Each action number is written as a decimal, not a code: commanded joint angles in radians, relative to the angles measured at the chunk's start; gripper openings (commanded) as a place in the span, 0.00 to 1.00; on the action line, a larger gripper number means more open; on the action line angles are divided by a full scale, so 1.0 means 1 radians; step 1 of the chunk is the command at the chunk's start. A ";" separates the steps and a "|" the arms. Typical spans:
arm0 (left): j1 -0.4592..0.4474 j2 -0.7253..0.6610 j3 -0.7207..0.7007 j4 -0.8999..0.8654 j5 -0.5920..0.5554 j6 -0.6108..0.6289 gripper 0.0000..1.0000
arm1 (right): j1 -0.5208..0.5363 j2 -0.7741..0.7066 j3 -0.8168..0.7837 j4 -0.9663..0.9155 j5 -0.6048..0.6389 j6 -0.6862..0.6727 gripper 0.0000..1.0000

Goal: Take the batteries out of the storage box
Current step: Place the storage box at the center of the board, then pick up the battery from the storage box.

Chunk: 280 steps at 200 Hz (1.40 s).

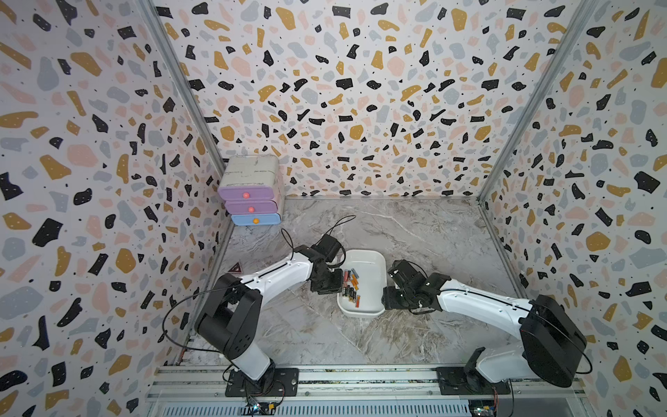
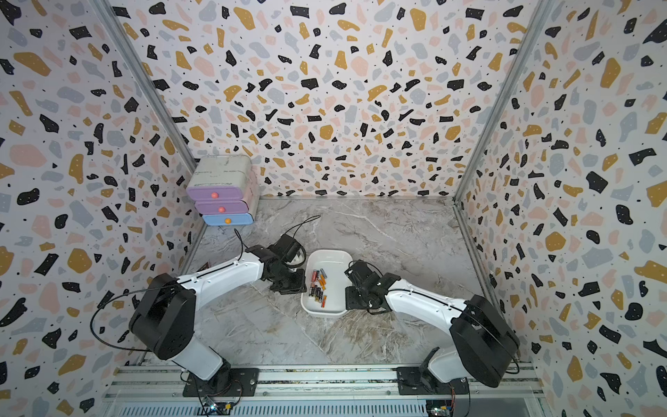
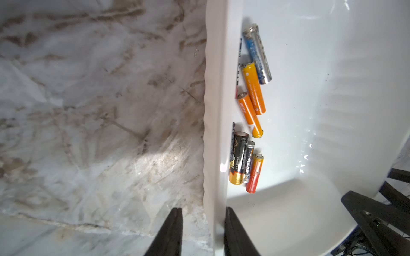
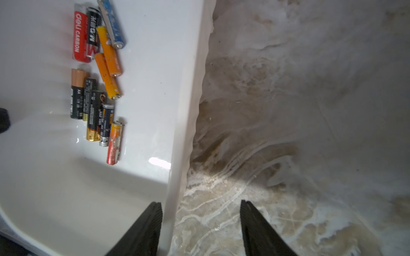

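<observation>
Batteries point(image 4: 95, 110), multicoloured, lie in white storage box point(image 4: 184, 110); left pincer point(image 3: 203, 209) and right pincer point(image 4: 200, 201) apart.

Grey-white marble-pattern tabletop point(image 1: 415, 231), brown veining, seen close in both wrist views point(image 3: 88, 110) point(image 4: 310, 110). Small white drawer unit point(image 1: 251, 191) point(image 2: 222, 191) in the 11 o'clock corner, against the walls: two purple drawers over one blue, pink knobs point(image 1: 246, 195) on the purple, orange knob point(image 1: 255, 220) on the blue, top scuffed. Terrazzo-print walls point(image 1: 361, 90) at 9, 12 and 3 o'clock, metal strips in the corners. Red triangular sticker point(image 1: 235, 268) at the 9 o'clock edge, print unreadable. Aluminium rail point(image 1: 361, 379) along 6 o'clock, slotted grille point(image 1: 361, 409) just beyond it.
</observation>
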 commanded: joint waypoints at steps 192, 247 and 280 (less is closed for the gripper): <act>0.207 -0.569 -0.287 0.049 -0.075 0.060 0.56 | 0.017 0.576 0.812 -0.431 -0.040 -0.530 0.44; 0.207 -0.579 -0.337 0.068 -0.079 0.062 0.56 | 0.017 0.726 0.952 -0.423 0.010 -0.545 0.41; 0.208 -0.583 -0.350 0.064 -0.089 0.067 0.55 | 0.017 0.770 0.981 -0.400 0.013 -0.543 0.38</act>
